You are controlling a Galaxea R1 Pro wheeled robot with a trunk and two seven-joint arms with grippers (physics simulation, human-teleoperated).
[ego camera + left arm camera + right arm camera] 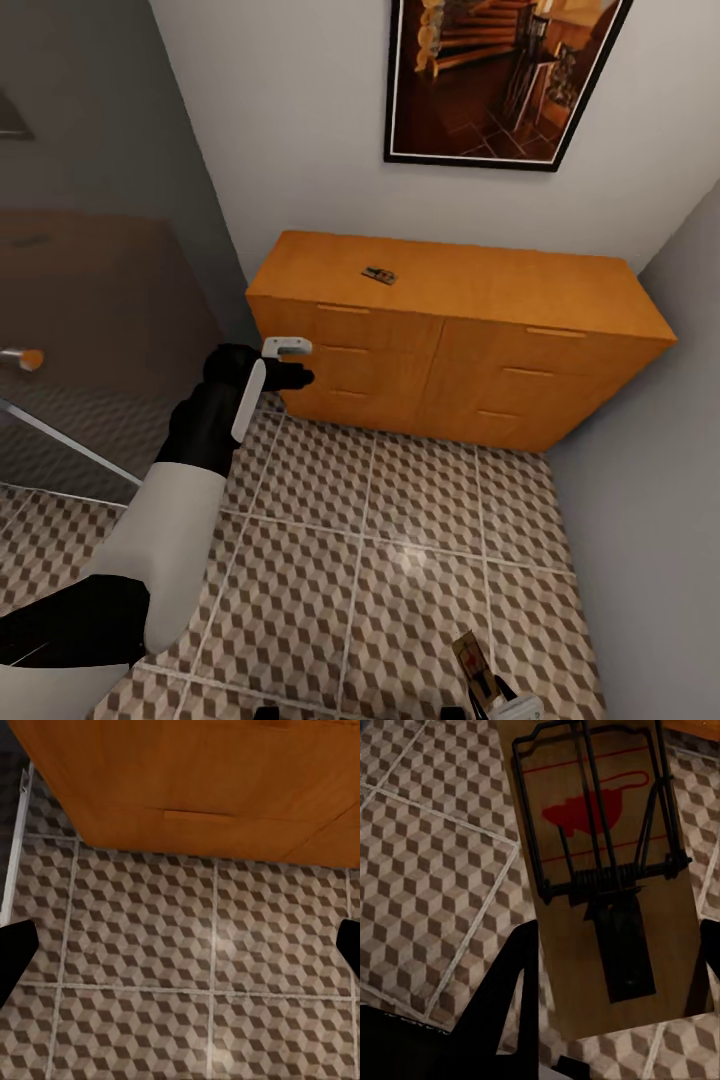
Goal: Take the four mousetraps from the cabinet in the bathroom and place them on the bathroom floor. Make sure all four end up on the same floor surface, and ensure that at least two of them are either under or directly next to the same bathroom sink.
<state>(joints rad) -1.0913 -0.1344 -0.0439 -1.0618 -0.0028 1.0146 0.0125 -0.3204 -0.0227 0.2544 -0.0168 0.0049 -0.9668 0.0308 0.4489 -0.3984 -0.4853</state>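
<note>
The orange-brown cabinet (pixel 450 340) stands against the back wall, its drawers shut. One mousetrap (pixel 379 274) lies on its top, left of centre. My left gripper (pixel 290 368) hovers in front of the cabinet's left drawers, above the bathroom floor (pixel 400 540). In the left wrist view it is open (pixel 180 952), with nothing between the fingertips (pixel 15 952), above cube-pattern tiles (pixel 150 915) and the cabinet's lower drawers (pixel 202 787). My right gripper (pixel 497 700) is low at the near right, shut on a second mousetrap (pixel 471 662). That mousetrap (pixel 607 870) has a red mouse print and sits between the fingers (pixel 514 975).
A grey wall (pixel 650 500) closes the right side. On the left is a glass panel (pixel 90 330) with a metal frame bar and an orange-tipped handle (pixel 25 358). A framed picture (pixel 495 75) hangs above the cabinet. Open tiled floor lies between me and the cabinet.
</note>
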